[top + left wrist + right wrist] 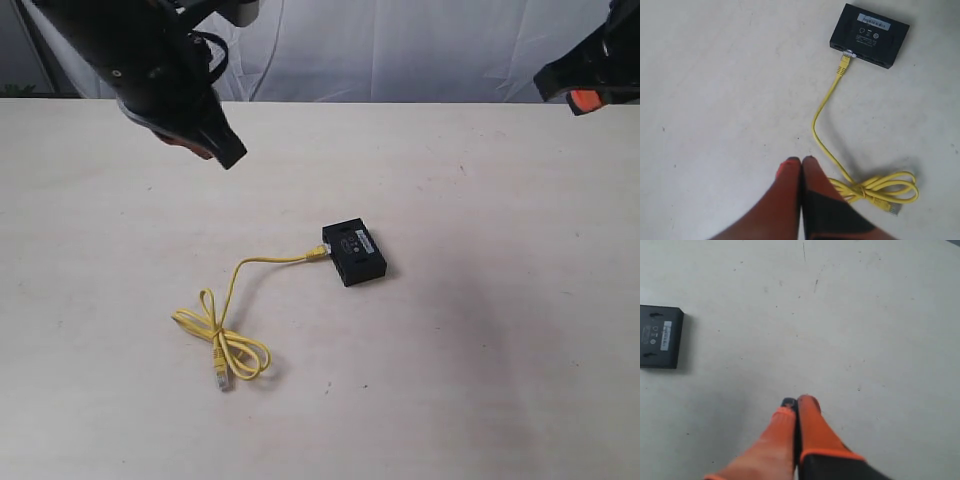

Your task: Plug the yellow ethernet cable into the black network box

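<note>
The black network box (354, 253) (869, 35) (659, 337) lies flat near the table's middle, white label up. One end of the yellow ethernet cable (232, 318) (826, 107) sits in a port on the box's side; from there the cord runs to a tied bow-like loop with the free clear plug (220, 379) (892, 209) lying on the table. My left gripper (226, 150) (800, 161) hangs high above the table's back left, shut and empty, apart from the cable. My right gripper (575, 97) (797, 402) is raised at the back right, shut, holding nothing.
The pale table (480, 350) carries only the box and the cable. White cloth (400, 45) hangs behind its far edge.
</note>
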### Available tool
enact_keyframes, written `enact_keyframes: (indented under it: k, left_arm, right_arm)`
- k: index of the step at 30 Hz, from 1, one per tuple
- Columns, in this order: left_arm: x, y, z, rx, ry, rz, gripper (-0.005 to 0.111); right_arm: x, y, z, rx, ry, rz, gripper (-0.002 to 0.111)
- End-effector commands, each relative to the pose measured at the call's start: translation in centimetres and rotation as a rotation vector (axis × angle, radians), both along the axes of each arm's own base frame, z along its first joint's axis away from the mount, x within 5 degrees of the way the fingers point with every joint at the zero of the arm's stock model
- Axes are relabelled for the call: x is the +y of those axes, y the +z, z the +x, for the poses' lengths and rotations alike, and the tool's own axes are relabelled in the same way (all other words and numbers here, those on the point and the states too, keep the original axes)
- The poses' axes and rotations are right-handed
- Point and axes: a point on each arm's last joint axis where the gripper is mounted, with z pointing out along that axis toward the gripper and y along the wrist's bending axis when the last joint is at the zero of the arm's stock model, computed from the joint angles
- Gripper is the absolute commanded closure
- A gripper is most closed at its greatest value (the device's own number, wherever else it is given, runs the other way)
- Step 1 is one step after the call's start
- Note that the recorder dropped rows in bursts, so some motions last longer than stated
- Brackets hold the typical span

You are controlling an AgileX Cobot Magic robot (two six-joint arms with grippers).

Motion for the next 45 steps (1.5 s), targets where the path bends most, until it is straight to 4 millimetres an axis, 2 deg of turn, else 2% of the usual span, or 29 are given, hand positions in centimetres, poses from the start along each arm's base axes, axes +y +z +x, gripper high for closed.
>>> enact_keyframes:
  k: [1, 8, 20, 28, 45]
  left_arm:
    - [1.0, 0.1, -1.6, -0.037, 0.012, -0.026, 0.107]
    - [2.6, -0.3, -4.2, -0.073, 0.017, -0.051, 0.107]
    - [5.4, 1.4, -8.6, -0.253, 0.052, -0.167, 0.107]
    - [7.3, 2.0, -11.5, -0.400, 0.051, -0.262, 0.107]
    - [10.0, 2.1, -16.2, -0.582, 0.059, -0.415, 0.107]
  right_arm:
    - [-0.6, 0.2, -1.2, -0.044, -0.021, -0.020, 0.109]
    - [-1.4, 0.1, -3.8, -0.094, -0.056, -0.040, 0.109]
    - [-2.2, 1.1, -9.4, -0.307, -0.098, 0.032, 0.109]
    - [-2.7, 0.6, -13.1, -0.469, -0.116, 0.087, 0.109]
    - [-3.3, 0.0, -18.0, -0.738, -0.121, 0.178, 0.109]
